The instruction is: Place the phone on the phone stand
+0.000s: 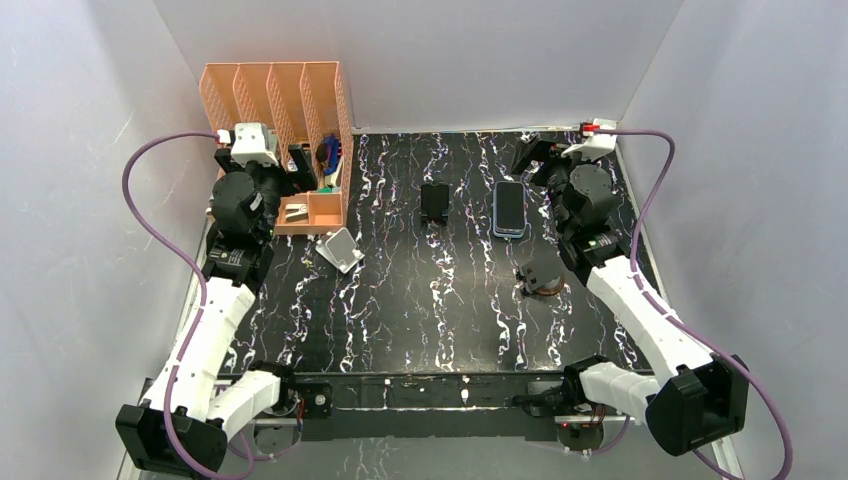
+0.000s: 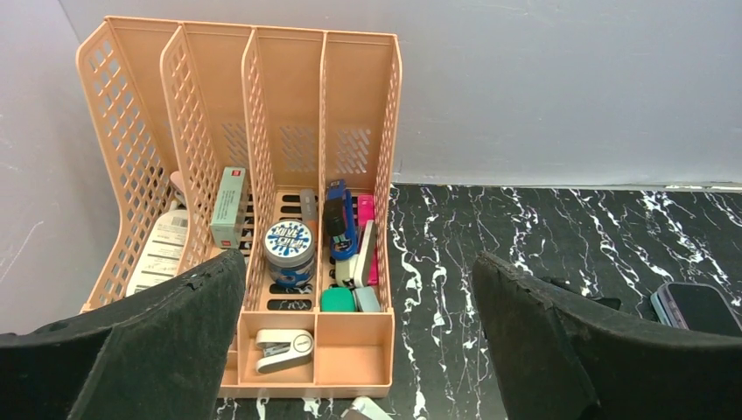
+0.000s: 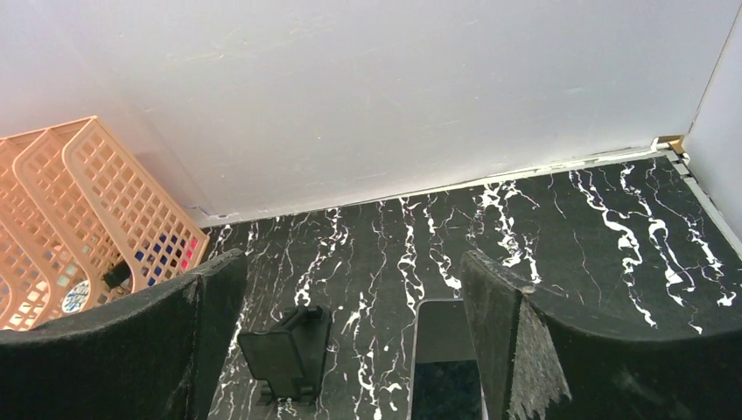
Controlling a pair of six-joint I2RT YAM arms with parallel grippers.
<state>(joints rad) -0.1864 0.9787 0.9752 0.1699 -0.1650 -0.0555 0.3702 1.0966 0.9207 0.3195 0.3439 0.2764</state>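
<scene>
Top external view: one phone lies flat on the table. One phone stand sits near it at its nine o'clock, apart. Two grippers, left gripper and right gripper, both gape wide, holding nothing. One orange organizer stands at ten o'clock.

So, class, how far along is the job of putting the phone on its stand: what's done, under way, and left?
Done: nothing yet; the phone lies flat on the table, apart from the empty stand. In hand: the right gripper is open high above the table, not gripping the phone; the left gripper is open by the orange organizer. Left: grip the phone, lift it, set it on the stand.
</scene>
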